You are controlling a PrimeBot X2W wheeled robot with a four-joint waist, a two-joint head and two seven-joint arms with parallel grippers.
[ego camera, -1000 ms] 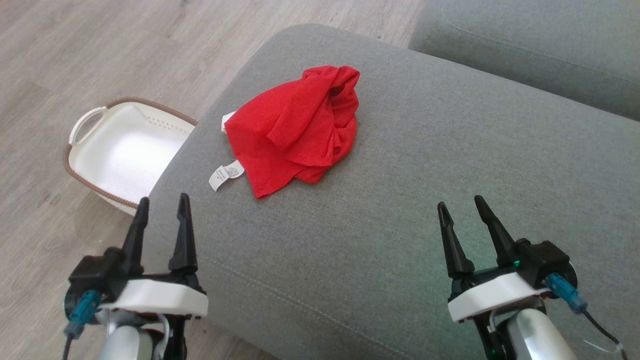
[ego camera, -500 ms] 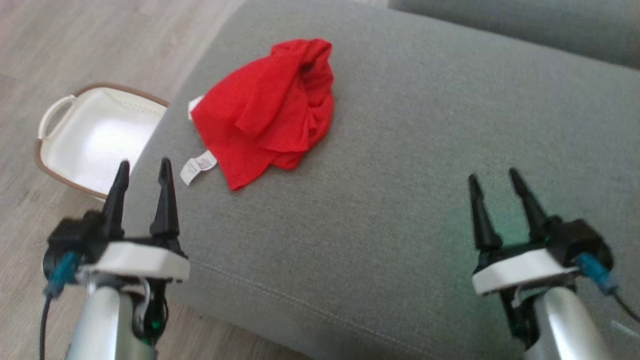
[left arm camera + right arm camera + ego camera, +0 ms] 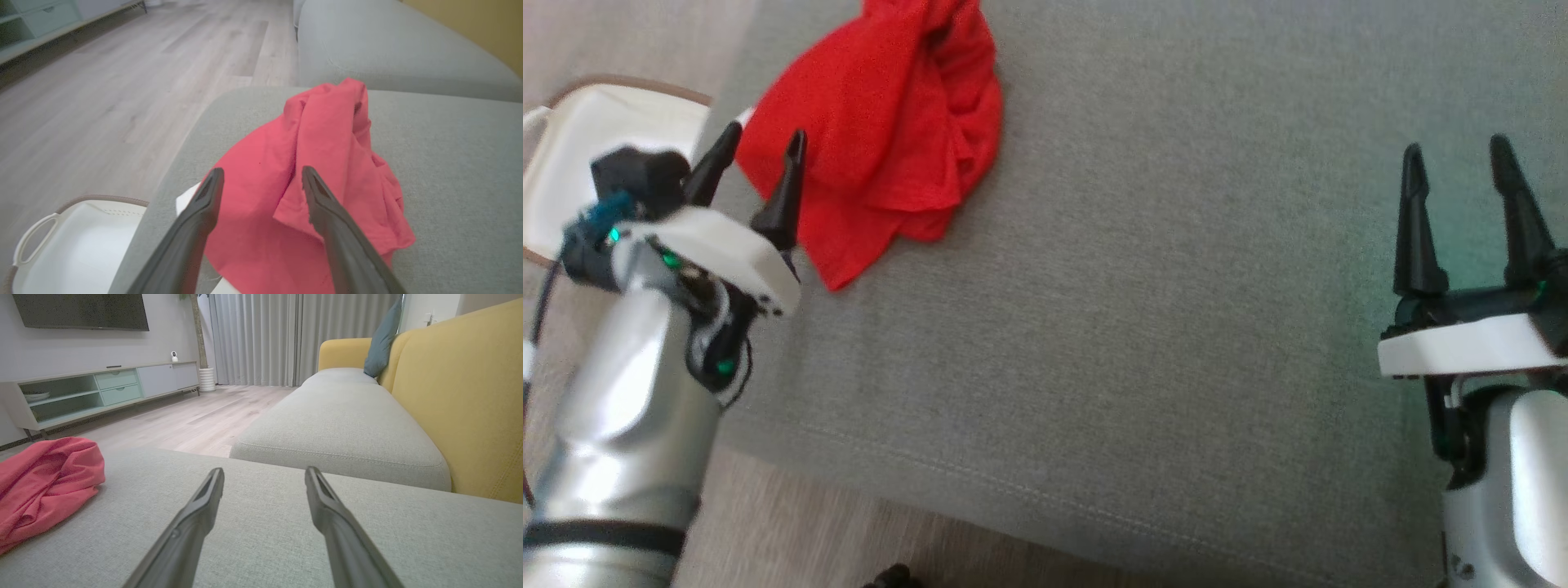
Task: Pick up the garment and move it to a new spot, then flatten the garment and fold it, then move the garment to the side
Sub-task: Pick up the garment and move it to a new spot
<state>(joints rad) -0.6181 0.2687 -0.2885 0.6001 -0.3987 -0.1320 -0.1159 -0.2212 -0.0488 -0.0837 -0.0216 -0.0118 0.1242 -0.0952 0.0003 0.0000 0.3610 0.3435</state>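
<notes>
- Two end effectors show in the head view, both with fingers spread and gripping nothing. My left end effector (image 3: pixel 768 132) hovers at the upper left, tips at the near edge of the crumpled red garment (image 3: pixel 882 106), which lies on the grey sofa cushion (image 3: pixel 1135 286). My right end effector (image 3: pixel 1455 145) hangs at the right edge, well apart, I judge because one arm is enough for the pickup.
- Left wrist view: the garment (image 3: pixel 327 134) lies centre frame behind my splayed fingers, lined up for a pinch. A white basket (image 3: pixel 81 245) sits lower left, beside the cushion.
- Right wrist view: bare cushion ahead, garment (image 3: pixel 49 473) at the left edge.
</notes>
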